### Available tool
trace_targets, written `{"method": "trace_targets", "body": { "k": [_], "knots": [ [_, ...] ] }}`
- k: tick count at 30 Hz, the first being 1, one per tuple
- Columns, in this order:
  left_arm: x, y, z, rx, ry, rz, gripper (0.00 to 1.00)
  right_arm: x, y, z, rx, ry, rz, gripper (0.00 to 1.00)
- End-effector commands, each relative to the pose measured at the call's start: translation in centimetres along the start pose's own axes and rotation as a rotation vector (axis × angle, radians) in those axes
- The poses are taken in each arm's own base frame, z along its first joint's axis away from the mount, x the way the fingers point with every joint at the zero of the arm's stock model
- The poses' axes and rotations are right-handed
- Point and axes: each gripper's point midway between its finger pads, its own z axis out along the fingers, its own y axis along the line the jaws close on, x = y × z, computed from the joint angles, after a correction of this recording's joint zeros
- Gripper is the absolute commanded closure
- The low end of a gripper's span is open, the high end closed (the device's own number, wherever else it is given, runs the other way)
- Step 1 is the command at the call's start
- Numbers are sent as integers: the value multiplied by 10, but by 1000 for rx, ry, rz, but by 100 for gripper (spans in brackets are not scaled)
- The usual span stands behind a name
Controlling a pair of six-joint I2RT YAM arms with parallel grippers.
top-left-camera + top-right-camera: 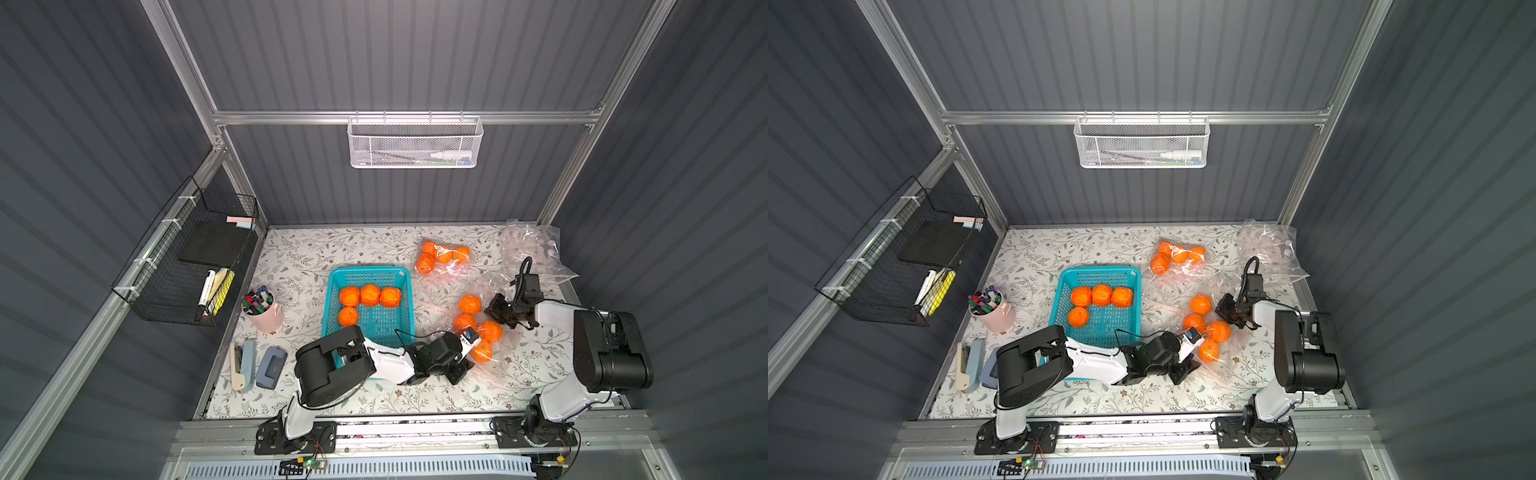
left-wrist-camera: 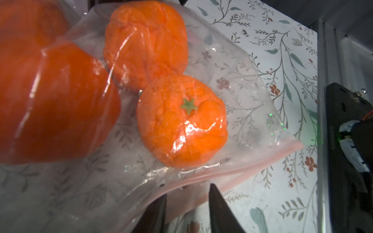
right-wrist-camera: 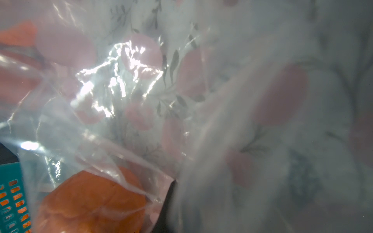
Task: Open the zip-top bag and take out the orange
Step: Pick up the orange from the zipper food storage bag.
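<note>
Grips bag [image 2: 252, 96] with right gripper [image 1: 494, 308], clenched on film, on side away from basket [image 1: 365, 272]. Shows left gripper [image 2: 187, 213] released, jaws parted at zip edge. Leaves orange [image 2: 181, 129] inside bag, near basket.

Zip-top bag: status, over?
Left gripper open at zip edge of bag. Right gripper shut on bag. Oranges inside. Plastic covers right wrist view.
</note>
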Motion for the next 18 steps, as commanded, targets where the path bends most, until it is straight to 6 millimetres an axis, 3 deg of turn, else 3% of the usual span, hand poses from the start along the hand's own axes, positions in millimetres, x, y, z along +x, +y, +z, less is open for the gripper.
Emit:
{"method": "trace_targets", "body": {
  "k": [1,12,18],
  "knots": [
    [-4,7,6,-30,-29,-9,54,7,-10,4,42,34,30,90],
    [-4,10,17,-48,-50,48,38,7,-11,4,43,33,31,90],
    [-23,-1,15,-22,-138,118,31,6,-10,4,43,32,30,90]
  ]
}}
